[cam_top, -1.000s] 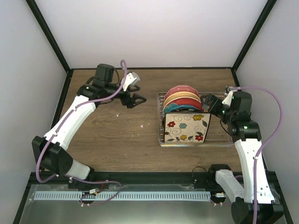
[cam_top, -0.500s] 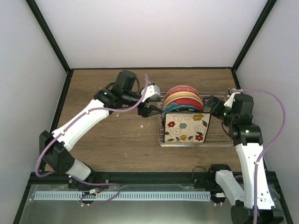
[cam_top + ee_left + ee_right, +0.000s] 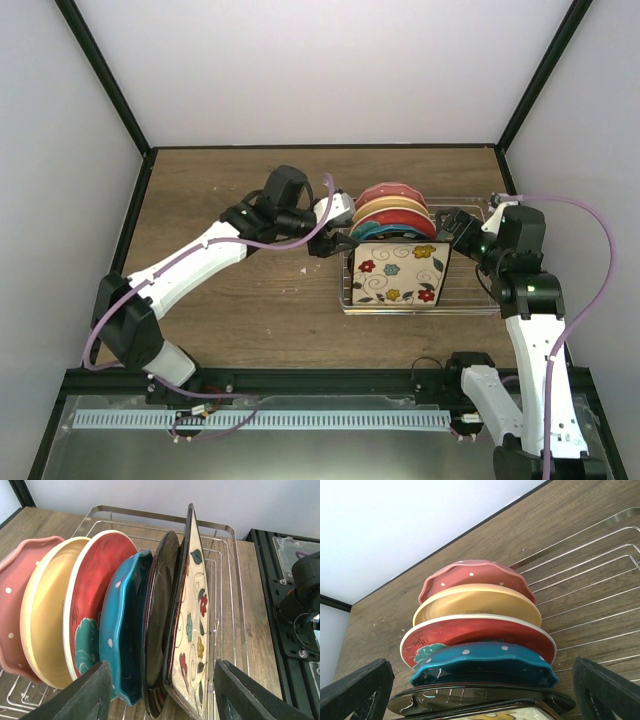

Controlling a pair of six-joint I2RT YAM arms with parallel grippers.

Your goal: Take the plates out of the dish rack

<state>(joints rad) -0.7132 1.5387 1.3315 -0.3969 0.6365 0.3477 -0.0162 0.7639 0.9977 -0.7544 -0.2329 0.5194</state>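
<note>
The silver wire dish rack point(image 3: 470, 300) holds six plates on edge. From front to back they are the square cream floral plate point(image 3: 400, 272), a dark-rimmed plate, the teal polka-dot point(image 3: 378, 236), the red point(image 3: 385, 222), the orange-yellow point(image 3: 392, 209) and the pink-red scalloped plate point(image 3: 390, 190). My left gripper point(image 3: 335, 240) is open at the rack's left side. In its wrist view the left gripper point(image 3: 162, 680) faces the edges of the teal point(image 3: 120, 635), dark-rimmed point(image 3: 157, 630) and floral point(image 3: 192, 630) plates. My right gripper point(image 3: 450, 225) is open at the stack's right side. In its wrist view the right gripper point(image 3: 481, 670) spans the teal plate point(image 3: 485, 662).
The rack's raised end rail point(image 3: 150, 514) stands beyond the plates in the left wrist view. Bare rack wires point(image 3: 600, 605) lie to the right of the stack. Brown wooden table point(image 3: 230, 300) extends left of the rack. Black frame posts and white walls close in the table.
My left arm has swung right from the table's back left to the rack's left side, gripper still open. My right gripper has barely moved.
</note>
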